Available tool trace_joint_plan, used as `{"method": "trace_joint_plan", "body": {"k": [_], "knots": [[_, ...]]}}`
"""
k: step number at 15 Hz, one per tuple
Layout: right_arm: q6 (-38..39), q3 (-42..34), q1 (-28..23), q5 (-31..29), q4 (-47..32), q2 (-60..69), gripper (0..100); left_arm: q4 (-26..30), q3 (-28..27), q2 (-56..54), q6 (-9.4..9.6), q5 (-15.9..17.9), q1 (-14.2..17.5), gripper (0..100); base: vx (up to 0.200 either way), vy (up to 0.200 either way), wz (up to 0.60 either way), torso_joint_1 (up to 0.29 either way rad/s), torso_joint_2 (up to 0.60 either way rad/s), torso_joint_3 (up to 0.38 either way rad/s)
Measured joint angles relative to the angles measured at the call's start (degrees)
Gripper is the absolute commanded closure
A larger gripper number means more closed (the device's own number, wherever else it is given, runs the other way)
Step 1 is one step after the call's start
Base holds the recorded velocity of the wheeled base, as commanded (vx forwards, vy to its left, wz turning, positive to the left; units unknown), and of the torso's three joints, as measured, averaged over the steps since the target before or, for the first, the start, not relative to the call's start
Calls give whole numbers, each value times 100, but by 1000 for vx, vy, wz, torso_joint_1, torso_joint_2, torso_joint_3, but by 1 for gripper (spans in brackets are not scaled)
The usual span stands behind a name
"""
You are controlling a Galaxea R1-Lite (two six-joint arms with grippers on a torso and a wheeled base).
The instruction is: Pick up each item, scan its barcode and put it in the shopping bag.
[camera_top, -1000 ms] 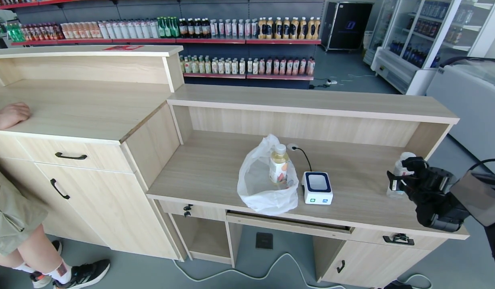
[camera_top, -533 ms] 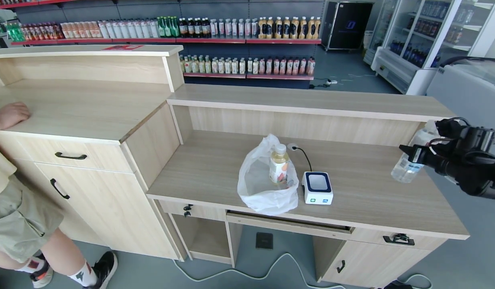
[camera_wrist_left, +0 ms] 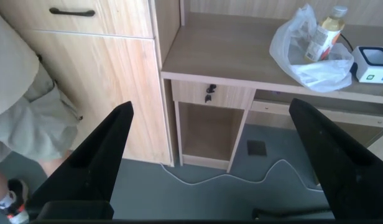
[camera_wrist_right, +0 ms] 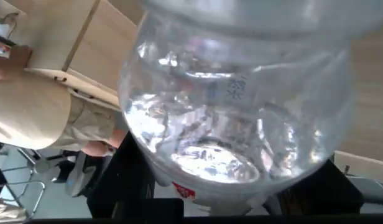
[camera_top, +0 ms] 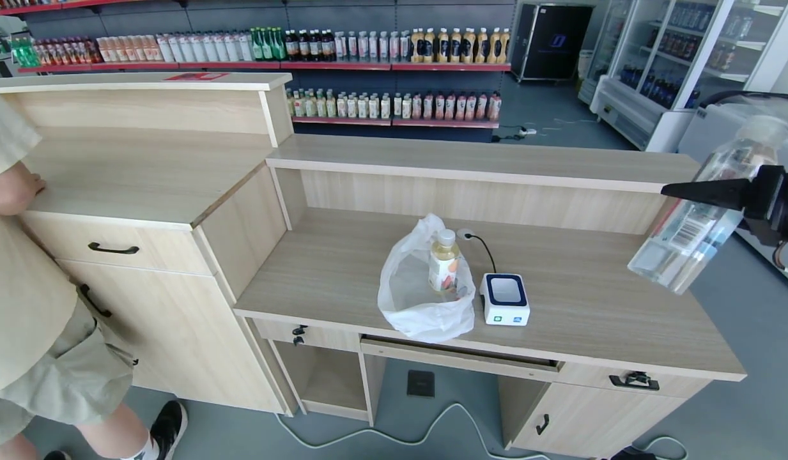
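Observation:
My right gripper (camera_top: 729, 195) is shut on a clear water bottle (camera_top: 700, 214), held tilted in the air beyond the counter's right end, its barcode label facing the head camera. The same bottle (camera_wrist_right: 241, 106) looms close in the right wrist view, cap foremost. A white shopping bag (camera_top: 416, 297) sits mid-counter with a yellow drink bottle (camera_top: 443, 262) upright inside it. Just right of the bag is the white scanner (camera_top: 505, 298). My left gripper (camera_wrist_left: 210, 168) is held open and empty high in front of the counter, with the bag (camera_wrist_left: 306, 53) and scanner (camera_wrist_left: 373, 62) farther off.
The wooden counter (camera_top: 592, 306) has a raised back ledge (camera_top: 496, 160) and a taller section (camera_top: 138, 172) to the left. The scanner's cable (camera_top: 483, 246) runs back to a hole in the counter. Shelves of drinks (camera_top: 342, 48) stand behind.
My right gripper has lifted the water bottle off the counter's right end, carrying it up and to the right and tilting it. The bag, its bottle and the scanner have stayed put.

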State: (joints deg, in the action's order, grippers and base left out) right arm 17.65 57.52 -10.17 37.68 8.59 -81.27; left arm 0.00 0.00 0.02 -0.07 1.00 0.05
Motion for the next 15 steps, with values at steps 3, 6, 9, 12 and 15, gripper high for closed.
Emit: {"method": "trace_joint_plan", "body": {"k": [3,6,9,12,15], "knots": [[163,-22,577,501,-505,608,100,0,0,0,0,1,2,0,0,0,0,0,0,0],[176,-51,1083,560,-827,972,100,0,0,0,0,0,5,0,0,0,0,0,0,0],[172,-230,1524,558,-1001,1328,100,0,0,0,0,1,0,0,0,0,0,0,0,0],[163,-443,1846,560,-1406,1703,100,0,0,0,0,0,0,0,0,0,0,0,0,0],[158,-490,2009,560,-1576,1961,100,0,0,0,0,1,5,0,0,0,0,0,0,0]]}}
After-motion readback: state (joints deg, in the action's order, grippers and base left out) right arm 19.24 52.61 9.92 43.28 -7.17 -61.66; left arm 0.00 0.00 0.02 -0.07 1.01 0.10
